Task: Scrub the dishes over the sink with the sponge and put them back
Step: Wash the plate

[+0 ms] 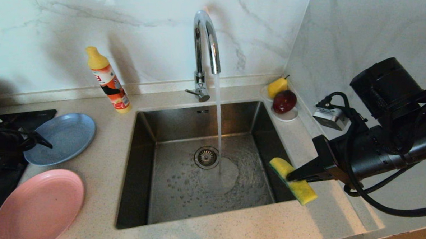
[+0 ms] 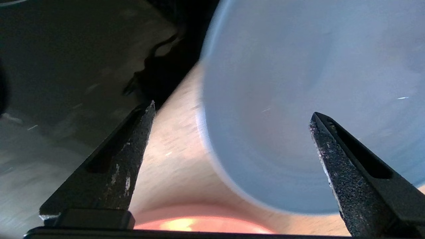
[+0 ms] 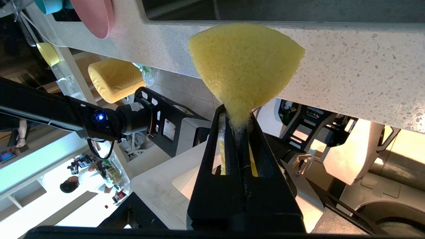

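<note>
Clamping sponge (image 1: 293, 180) in right end effector (image 1: 292, 177) at right rim of sink (image 1: 144, 174). Left end effector (image 2: 230, 114), fingers apart, over blue-grey plate (image 1: 63, 138) left of sink.

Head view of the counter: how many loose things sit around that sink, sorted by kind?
Plates: 2, blue-grey plate and pink plate
Fruit: 2, pear and red fruit
Saucers: 1, white saucer
Bottles: 1, orange bottle
Sponges: 1, sponge, pinched in the right gripper
Total: 7
</note>
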Robot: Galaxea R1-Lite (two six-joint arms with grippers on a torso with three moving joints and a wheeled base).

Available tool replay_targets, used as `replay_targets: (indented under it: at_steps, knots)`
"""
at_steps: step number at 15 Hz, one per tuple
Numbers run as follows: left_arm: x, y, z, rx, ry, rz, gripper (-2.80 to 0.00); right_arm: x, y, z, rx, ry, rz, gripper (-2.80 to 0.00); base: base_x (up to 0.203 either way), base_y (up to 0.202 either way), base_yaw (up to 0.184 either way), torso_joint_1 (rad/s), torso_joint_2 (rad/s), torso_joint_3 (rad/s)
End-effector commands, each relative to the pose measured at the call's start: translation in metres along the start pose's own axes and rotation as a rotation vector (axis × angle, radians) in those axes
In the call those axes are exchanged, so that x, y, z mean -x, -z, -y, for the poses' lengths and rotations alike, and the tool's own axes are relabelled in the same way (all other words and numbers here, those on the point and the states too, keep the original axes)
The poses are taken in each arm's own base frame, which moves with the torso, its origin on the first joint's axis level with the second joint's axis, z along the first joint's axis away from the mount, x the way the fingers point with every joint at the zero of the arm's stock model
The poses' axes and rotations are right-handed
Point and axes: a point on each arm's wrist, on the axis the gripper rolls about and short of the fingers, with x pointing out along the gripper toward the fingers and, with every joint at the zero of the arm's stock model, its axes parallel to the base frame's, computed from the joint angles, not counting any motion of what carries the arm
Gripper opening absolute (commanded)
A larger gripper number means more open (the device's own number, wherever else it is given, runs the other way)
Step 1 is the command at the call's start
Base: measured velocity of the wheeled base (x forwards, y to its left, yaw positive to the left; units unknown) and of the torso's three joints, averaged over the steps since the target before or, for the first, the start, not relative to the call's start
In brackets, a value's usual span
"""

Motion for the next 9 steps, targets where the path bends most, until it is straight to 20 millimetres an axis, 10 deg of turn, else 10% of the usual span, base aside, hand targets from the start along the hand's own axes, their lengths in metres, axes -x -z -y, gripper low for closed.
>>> replay_targets:
  at_steps: [1,9]
  knots:
    - [-0.003,0.0,0.007,0.001,0.017,0.015,0.0,-0.002,0.002,0.002,-0.01,0.004,-0.011,-2.8,0.0,0.0,0.0,0.0,0.0,0.0]
    - [-0.007,-0.005,0.026,0.007,0.052,0.042,0.0,-0.001,0.002,0.004,-0.015,0.006,-0.01,-2.8,0.0,0.0,0.0,0.0,0.0,0.0]
